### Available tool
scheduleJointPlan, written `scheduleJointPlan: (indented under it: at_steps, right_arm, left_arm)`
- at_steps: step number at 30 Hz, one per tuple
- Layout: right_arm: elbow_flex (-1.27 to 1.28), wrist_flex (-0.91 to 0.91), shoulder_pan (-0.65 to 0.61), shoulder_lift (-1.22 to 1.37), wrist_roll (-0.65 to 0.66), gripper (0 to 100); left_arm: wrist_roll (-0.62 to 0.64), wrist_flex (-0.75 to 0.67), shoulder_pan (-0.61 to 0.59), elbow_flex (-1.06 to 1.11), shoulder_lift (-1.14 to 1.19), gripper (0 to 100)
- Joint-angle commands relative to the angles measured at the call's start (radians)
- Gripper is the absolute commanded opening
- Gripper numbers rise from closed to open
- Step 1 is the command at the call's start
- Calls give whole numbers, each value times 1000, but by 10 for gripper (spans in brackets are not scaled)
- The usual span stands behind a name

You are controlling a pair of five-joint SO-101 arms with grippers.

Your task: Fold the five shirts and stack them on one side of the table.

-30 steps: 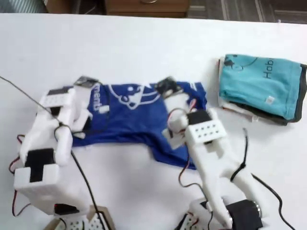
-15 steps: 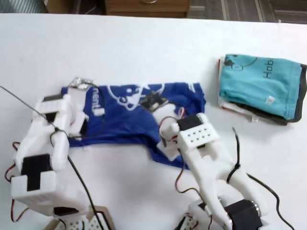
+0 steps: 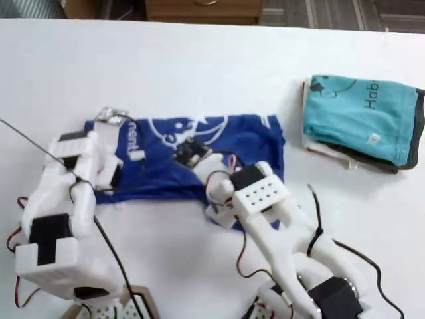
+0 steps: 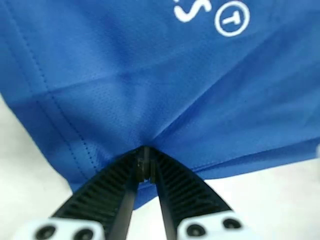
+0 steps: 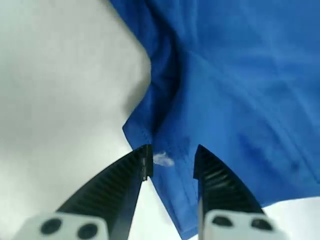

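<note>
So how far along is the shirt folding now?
Done: a folded stack, teal shirt on top, sits at the right side of the table; how many lie beneath is unclear. In hand: the blue shirt looks partly folded, left gripper shut on its edge, right gripper open over its hem. Left: finish folding and stack it.

White lettering [image 3: 134,141] runs sideways across the blue shirt [image 3: 252,143] near its nine o'clock end, beside a white printed emblem [image 3: 182,129]. From here the letters are too small to make out. In the left wrist view the print ends in a small circled letter [image 4: 231,19]. The teal shirt [image 3: 352,116] tops the stack at the desk's [image 3: 199,60] three o'clock side. Dark lettering [image 3: 370,94] runs sideways on it, and a small white tag [image 3: 375,139] sits toward its six o'clock edge, unreadable.
</note>
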Motion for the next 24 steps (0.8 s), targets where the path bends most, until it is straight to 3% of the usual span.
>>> scheduleJointPlan:
  at_steps: [1, 7, 11, 15, 24]
  right_arm:
    - [52, -48, 5, -44, -5, 142]
    - [161, -162, 25, -45, -3, 142]
    - [175, -246, 111, -45, -3, 139]
    - [173, -320, 228, -48, -5, 25]
    - [147, -278, 248, -56, -9, 20]
  left_arm:
    - [-2, -41, -26, 2, 2, 27]
    - [-2, -40, -26, 2, 2, 27]
    - [-2, -40, -26, 2, 2, 27]
    - [-2, -38, -26, 2, 2, 27]
    - [-2, -38, -26, 2, 2, 27]
